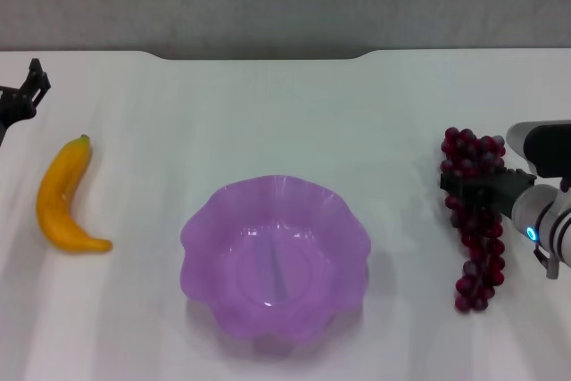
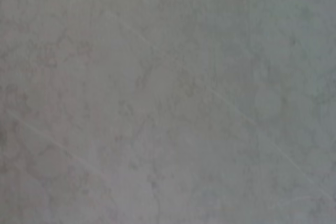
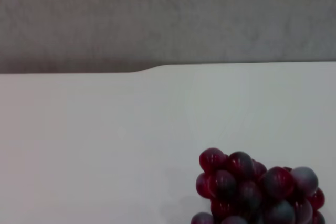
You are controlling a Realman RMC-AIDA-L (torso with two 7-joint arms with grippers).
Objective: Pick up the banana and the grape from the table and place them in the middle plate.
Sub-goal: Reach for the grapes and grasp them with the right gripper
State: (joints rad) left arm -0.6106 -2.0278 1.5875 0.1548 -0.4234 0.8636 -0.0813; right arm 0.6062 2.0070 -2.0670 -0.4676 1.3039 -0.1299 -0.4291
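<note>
- The right gripper (image 1: 455,183) reaches in from the right edge of the head view, its dark fingers lying across the upper part of the grape (image 1: 475,219); the arm behind it shows a grey-white casing with a small blue light.
- How far its fingers are apart cannot be told from any view, and whether they have closed on the bunch is not visible.
- The left gripper (image 1: 27,86) sits at the far left edge of the head view, near the back of the table (image 1: 268,113), well apart from the banana (image 1: 64,198); only a dark part of it shows (its opening cannot be told either).
- No labels or writing can be read on anything.
- The grape lies on the table at the right, a long dark red bunch running front to back; the right wrist view catches its grapes (image 3: 257,190) low in the picture, with bare tabletop and a grey wall beyond.
- The banana lies on the table at the left, stem tip towards the back.
- The middle plate (image 1: 201,238), translucent purple with a wavy rim, stands between the two fruits, touching neither.
- The left wrist view shows only a blurred grey surface.
</note>
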